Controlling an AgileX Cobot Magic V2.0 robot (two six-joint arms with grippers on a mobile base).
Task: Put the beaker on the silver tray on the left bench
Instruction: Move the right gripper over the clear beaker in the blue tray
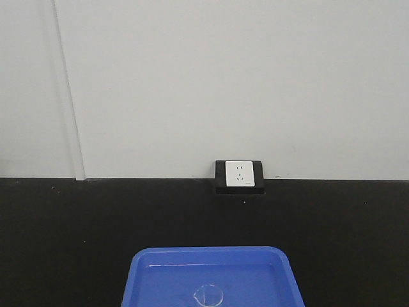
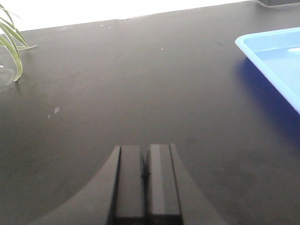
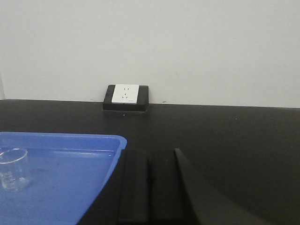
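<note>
The small clear glass beaker (image 3: 13,169) stands upright inside a blue plastic tray (image 3: 89,187). In the front view only its round rim (image 1: 208,295) shows in the same blue tray (image 1: 153,275). My right gripper (image 3: 149,157) is shut and empty, just right of the tray's right rim, well right of the beaker. My left gripper (image 2: 146,150) is shut and empty above bare black worktop, left of the blue tray (image 2: 262,51). The silver tray and the left bench are out of view.
The black worktop (image 1: 77,224) here is backed by a white wall with a white socket (image 1: 239,174), also in the right wrist view (image 3: 125,95). Green plant leaves (image 2: 11,47) hang at the far left of the left wrist view.
</note>
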